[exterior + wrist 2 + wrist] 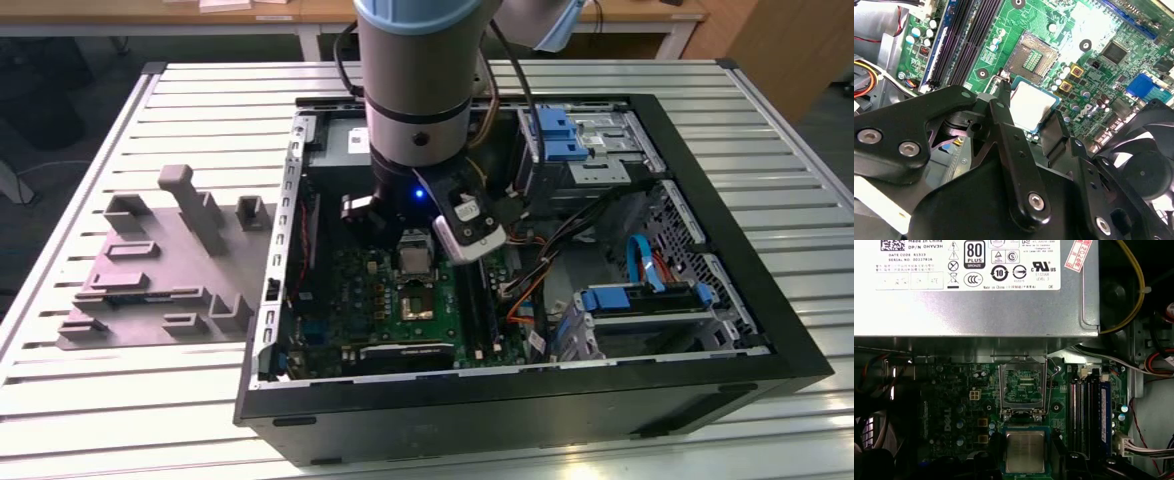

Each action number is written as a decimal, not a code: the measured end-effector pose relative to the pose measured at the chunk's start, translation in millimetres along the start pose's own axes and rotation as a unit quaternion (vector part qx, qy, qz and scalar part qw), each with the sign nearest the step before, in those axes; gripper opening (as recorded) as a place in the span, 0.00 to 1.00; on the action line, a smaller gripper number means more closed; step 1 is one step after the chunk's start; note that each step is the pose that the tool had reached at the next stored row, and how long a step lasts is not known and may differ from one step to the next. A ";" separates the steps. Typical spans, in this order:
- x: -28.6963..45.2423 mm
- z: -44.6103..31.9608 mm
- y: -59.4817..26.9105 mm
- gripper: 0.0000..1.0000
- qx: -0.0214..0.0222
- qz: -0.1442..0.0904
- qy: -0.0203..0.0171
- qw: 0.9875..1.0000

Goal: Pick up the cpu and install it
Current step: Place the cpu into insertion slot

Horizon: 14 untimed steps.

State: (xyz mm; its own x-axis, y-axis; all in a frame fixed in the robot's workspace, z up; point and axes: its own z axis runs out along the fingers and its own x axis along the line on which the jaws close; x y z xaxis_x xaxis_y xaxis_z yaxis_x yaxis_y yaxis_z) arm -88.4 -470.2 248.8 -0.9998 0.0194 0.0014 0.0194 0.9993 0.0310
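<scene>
This looked like a robotics lab or test workshop given over to electronics assembly. A bench [787,150] of pale slatted metal profiles carried an opened black computer case [534,405], with its green motherboard [380,290], loose cables [638,262] and blue drive brackets [554,135] laid bare. Beside the case lay a grey moulded fixture [160,270] with upright holders for parts. An industrial robot arm [416,90] reached down into the case, its end effector [1029,117] closed against the cpu [1031,102] above the board. Wooden desks [240,12] stood behind the bench.
</scene>
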 end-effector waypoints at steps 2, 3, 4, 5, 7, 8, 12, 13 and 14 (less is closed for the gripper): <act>0.0 0.1 0.0 0.47 0.000 0.000 0.000 1.000; 0.0 0.1 0.0 0.47 0.000 0.000 0.000 1.000; 0.0 0.2 0.0 0.47 0.000 0.000 0.000 1.000; 0.0 0.6 0.0 0.47 0.000 0.000 0.000 1.000; 0.0 1.3 0.0 0.47 0.000 0.000 0.000 1.000; 0.0 1.5 -0.2 0.47 0.000 0.000 0.000 1.000; 0.0 2.9 -1.6 0.47 0.000 0.000 0.000 1.000; 0.0 3.3 -1.9 0.47 0.000 0.000 0.000 1.000; 0.0 3.8 -2.0 0.47 0.000 0.000 0.000 1.000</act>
State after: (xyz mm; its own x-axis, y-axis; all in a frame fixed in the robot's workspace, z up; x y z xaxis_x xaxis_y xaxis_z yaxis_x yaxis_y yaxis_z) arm -88.4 -472.1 245.0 -0.9998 0.0194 0.0013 0.0194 0.9993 0.0313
